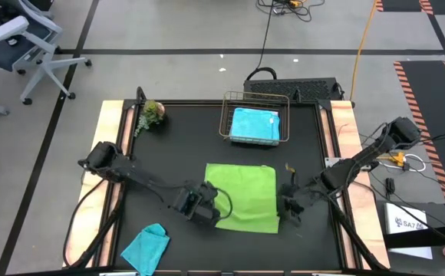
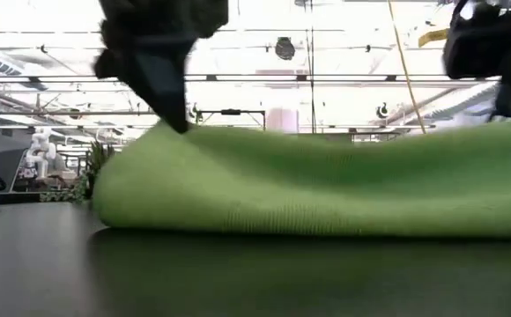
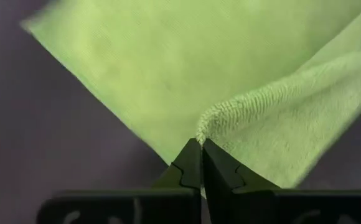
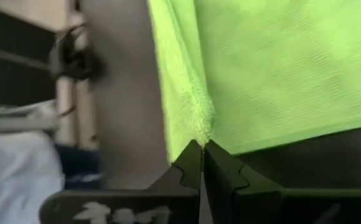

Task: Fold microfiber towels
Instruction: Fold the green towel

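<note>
Got my left gripper (image 1: 207, 208) clamped on one corner of the lime green towel (image 1: 243, 195) and my right gripper (image 1: 290, 205) pinched tight on the opposite corner, so the towel's spread on the bench (image 1: 184, 146) right between them. Both arms are stretched low and angled inward from the bench's sides, wrists close to the surface.

Lime green towel (image 1: 242, 195) mid-table (black mat) — left pincer (image 1: 207, 208), right pincer (image 1: 288, 207) at its corners
</note>
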Action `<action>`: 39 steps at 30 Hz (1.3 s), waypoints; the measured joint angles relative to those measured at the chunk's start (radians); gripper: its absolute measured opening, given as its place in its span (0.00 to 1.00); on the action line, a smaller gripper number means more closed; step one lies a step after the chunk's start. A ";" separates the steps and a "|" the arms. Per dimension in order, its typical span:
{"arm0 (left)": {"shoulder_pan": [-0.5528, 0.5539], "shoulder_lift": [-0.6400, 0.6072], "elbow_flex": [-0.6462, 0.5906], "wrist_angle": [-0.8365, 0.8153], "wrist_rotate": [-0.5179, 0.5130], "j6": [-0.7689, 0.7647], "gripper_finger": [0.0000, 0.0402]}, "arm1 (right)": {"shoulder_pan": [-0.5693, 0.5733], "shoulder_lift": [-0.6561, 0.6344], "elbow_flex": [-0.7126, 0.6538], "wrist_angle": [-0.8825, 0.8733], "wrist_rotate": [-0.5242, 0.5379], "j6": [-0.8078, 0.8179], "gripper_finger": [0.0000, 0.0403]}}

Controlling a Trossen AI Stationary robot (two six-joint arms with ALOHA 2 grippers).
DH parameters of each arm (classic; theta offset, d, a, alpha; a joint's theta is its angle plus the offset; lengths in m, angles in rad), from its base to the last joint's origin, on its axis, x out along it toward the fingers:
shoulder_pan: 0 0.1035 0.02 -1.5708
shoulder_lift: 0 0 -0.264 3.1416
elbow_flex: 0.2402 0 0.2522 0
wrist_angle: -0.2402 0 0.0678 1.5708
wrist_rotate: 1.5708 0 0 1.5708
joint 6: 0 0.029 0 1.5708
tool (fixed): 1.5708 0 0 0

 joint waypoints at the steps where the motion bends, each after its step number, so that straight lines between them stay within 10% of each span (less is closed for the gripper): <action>1: 0.016 0.000 0.000 -0.003 -0.011 0.010 0.01 | -0.022 -0.011 0.000 -0.015 0.020 -0.024 0.00; 26: 0.334 -0.018 -0.015 -0.082 -0.104 0.206 0.01 | -0.439 -0.219 0.001 -0.420 0.184 -0.311 0.00; 39: 0.396 -0.018 -0.162 0.035 -0.027 0.160 0.11 | -0.517 -0.217 -0.095 -0.277 0.133 -0.391 0.06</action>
